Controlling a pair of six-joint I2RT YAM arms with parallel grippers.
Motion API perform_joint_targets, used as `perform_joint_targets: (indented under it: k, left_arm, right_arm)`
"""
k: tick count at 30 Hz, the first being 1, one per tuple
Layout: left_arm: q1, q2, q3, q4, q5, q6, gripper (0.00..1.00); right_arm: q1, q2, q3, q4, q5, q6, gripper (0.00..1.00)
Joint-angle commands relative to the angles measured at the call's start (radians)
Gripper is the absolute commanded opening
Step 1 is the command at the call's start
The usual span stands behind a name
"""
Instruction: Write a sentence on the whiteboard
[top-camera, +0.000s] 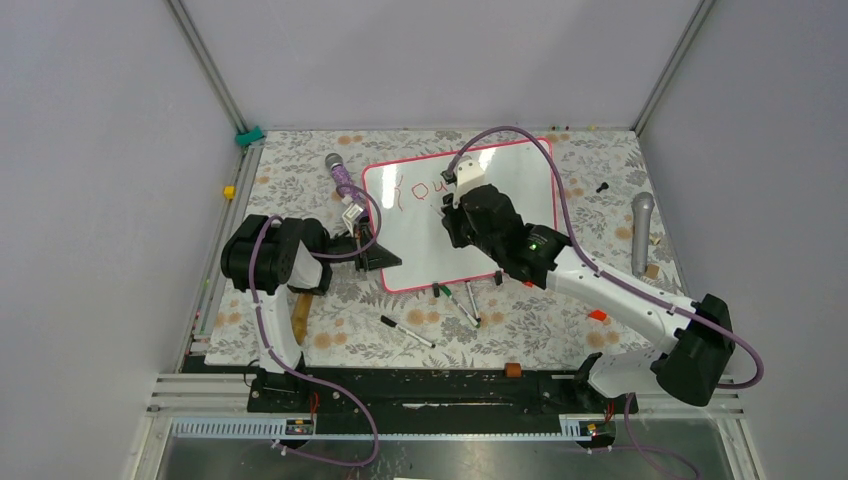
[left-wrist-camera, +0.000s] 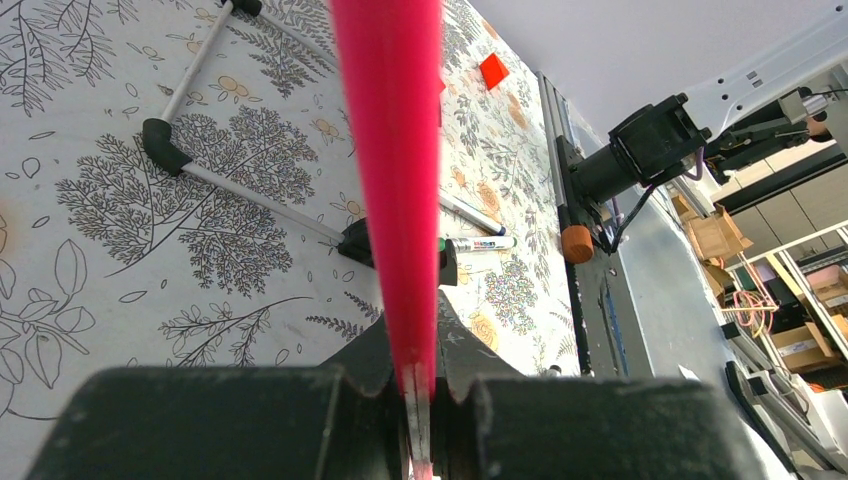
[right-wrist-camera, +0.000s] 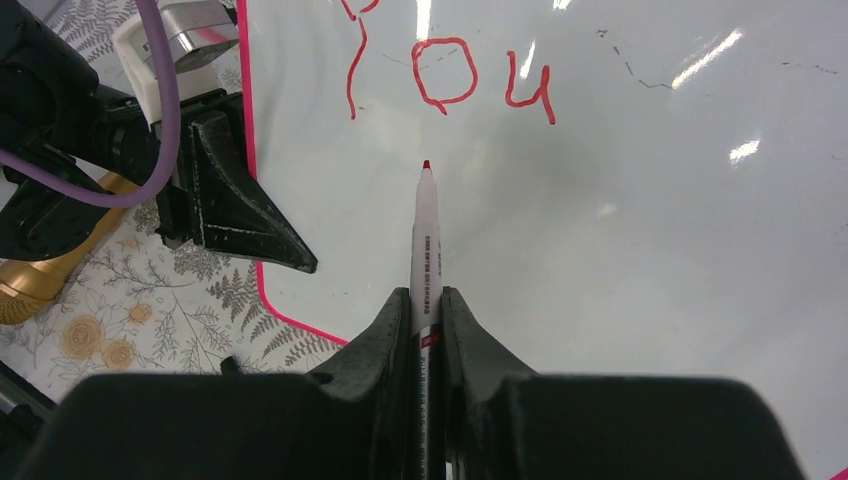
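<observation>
While the sentence (top-camera: 420, 190) reads just "You" in red, both arms are clamped onto something.
Top view: the glossy whiteboard (top-camera: 425, 250), pink-framed, lies mid-surface (top-camera: 290, 185) on a floral cloth, with grey walls (top-camera: 100, 150) around. Left wrist: the left gripper (left-wrist-camera: 415, 378) is pinched tight on the pink edge. Right wrist: the right gripper (right-wrist-camera: 426, 300) squeezes a red marker (right-wrist-camera: 424, 230), its tip just below the letters.

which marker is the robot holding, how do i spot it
Find the pink-framed whiteboard in the middle of the floral table. Above it the right gripper is shut on a white marker, red tip bare, pointing at the red letters. The other markers lie loose on the table beside the board's near edge.
</observation>
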Motion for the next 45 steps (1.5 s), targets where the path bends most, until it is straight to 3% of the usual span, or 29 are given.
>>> perform_joint_targets:
  k: [1, 15, 45]
  left_arm:
    - [-0.006, -0.019, -0.023, 0.028, 0.006, 0.068, 0.0]
    - [0.005, -0.019, -0.075, 0.029, 0.021, 0.155, 0.0]
    - [-0.005, 0.05, -0.009, 0.028, 0.014, 0.028, 0.0]
  right_arm:
    - [0.009, -0.001, 0.059, 0.0, -0.007, -0.01, 0.0]
    - [0.009, 0.03, 0.069, -0.016, -0.009, -0.013, 0.0]
    - [0.014, 0.101, 0.14, -0.075, -0.023, -0.033, 0.0]
